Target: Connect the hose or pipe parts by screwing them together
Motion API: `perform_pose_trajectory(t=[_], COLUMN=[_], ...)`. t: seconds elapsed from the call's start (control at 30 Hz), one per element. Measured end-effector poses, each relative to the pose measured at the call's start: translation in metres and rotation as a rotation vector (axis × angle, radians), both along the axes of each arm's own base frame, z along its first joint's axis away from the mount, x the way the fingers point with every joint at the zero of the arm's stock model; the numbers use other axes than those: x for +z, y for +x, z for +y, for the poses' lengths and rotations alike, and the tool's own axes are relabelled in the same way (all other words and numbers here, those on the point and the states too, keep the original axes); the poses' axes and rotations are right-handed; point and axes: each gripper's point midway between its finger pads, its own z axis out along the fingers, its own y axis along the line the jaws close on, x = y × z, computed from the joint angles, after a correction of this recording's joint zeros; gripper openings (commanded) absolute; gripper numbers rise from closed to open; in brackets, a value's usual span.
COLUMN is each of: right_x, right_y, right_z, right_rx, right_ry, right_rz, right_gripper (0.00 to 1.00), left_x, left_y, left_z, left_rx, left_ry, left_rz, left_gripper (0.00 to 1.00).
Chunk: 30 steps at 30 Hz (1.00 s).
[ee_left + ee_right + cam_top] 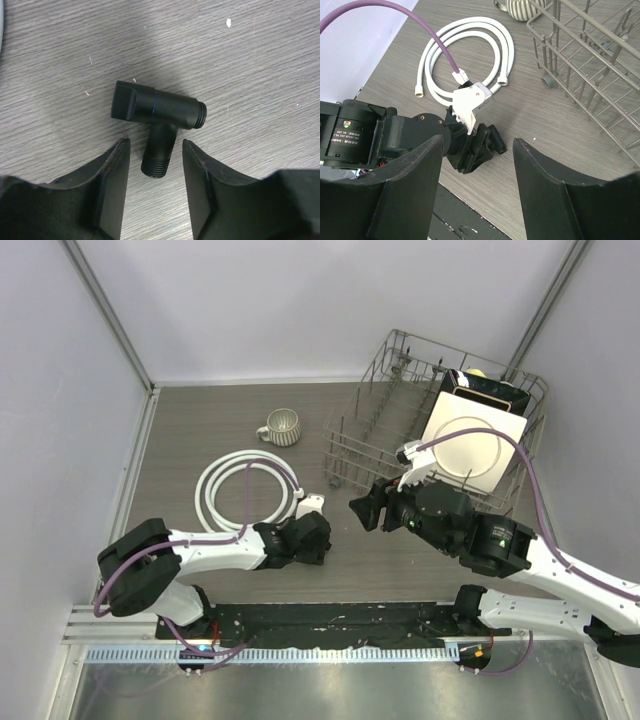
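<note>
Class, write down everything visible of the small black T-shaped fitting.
The black fitting looks like matte plastic or metal: a squared cap on one end, threads on the other and on its side branch. It lies flat on the grey table; the open left gripper straddles the branch, apparently without touching.

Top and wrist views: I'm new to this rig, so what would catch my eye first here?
A coiled white hose lies left of centre on the table. A black T-shaped fitting lies flat within the open left hand. A wire dish rack holding a white plate stands far right.
</note>
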Motion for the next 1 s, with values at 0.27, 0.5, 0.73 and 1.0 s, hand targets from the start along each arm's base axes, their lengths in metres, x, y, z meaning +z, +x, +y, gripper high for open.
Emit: perform_pose_trajectory(t=[0.27, 0.5, 0.73, 1.0], right_x=[-0.003, 0.009, 0.008, 0.006], right_y=[0.001, 0.003, 0.005, 0.006], right_z=[-0.001, -0.001, 0.003, 0.006], right_rx=[-0.009, -0.02, -0.019, -0.018], right_ry=[0.016, 0.064, 0.063, 0.058], right_rz=[-0.005, -0.032, -0.031, -0.029], right_gripper=[0.63, 0.63, 0.63, 0.63], left_x=[-0.001, -0.001, 0.0, -0.002], left_y=[-0.001, -0.001, -0.006, -0.009], left_z=[0.0, 0.0, 0.004, 0.01], left_rx=[0.0, 0.001, -0.004, -0.014], left_ry=[0.002, 0.002, 0.016, 0.038], left_rz=[0.0, 0.0, 0.004, 0.013], left_gripper=[0.45, 0.47, 0.53, 0.44])
